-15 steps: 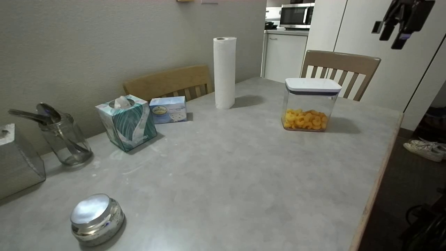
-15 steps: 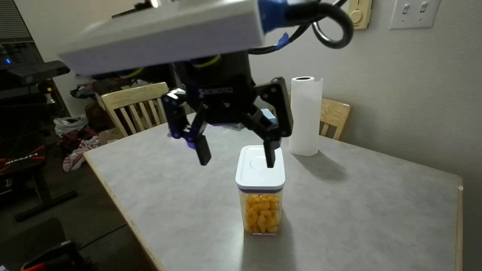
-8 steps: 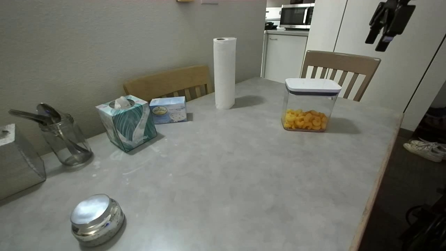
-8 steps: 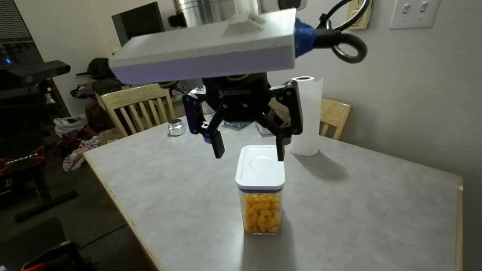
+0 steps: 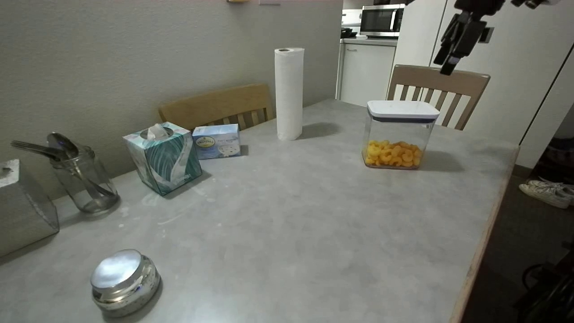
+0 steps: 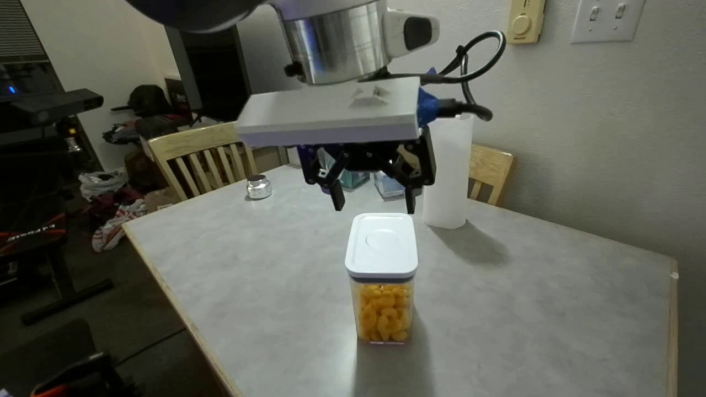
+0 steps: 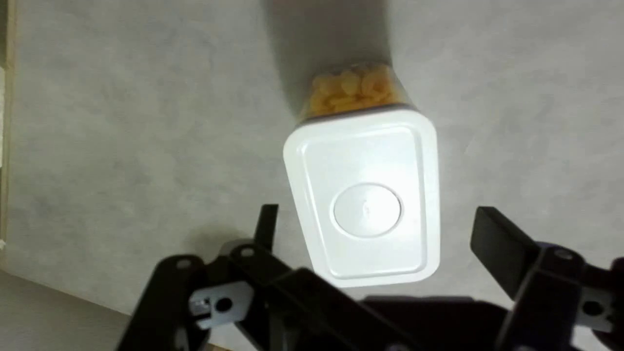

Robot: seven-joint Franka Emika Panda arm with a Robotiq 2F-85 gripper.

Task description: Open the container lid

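Observation:
The container [image 5: 394, 143] is a clear box with orange-yellow food in its lower part. It stands upright on the table, and it also shows in an exterior view [image 6: 384, 311] and in the wrist view [image 7: 353, 90]. Its white lid [image 6: 382, 259] with a round centre button [image 7: 367, 210] sits flat on top, above a dark grey band. My gripper [image 6: 374, 208] is open and empty, in the air above the lid. In the wrist view the gripper [image 7: 378, 212] has one finger on each side of the lid, apart from it. Part of the box is hidden under the lid there.
A paper towel roll [image 5: 289, 94] stands beside the container. A tissue box [image 5: 163, 157], a tea box [image 5: 217, 141], a jar with cutlery [image 5: 89, 184] and a round metal tin [image 5: 124, 282] stand farther along the table [image 5: 305, 237]. A wooden table edge [image 5: 486, 233] runs nearby.
My gripper has moved left and slightly down in an exterior view, and farther from the camera in an exterior view, its tilt changing. It stays open. The container and lid have not moved.

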